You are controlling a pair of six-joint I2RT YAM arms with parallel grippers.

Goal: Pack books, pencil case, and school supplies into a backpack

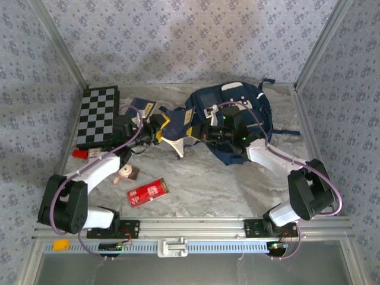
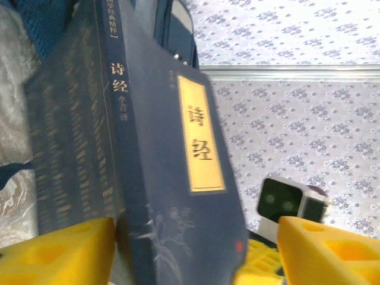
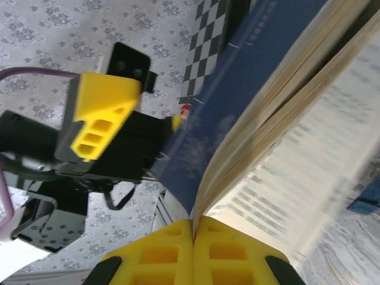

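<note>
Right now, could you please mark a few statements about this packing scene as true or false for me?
The red pencil case lies on the table, outside the backpack. True.
The right tool stands wide open. False: it is shut on the navy book at its edge.
The left tool has the navy book between its jaws. True.
The chequered board rests on the backpack. False: it lies on the table, left of it.
</note>
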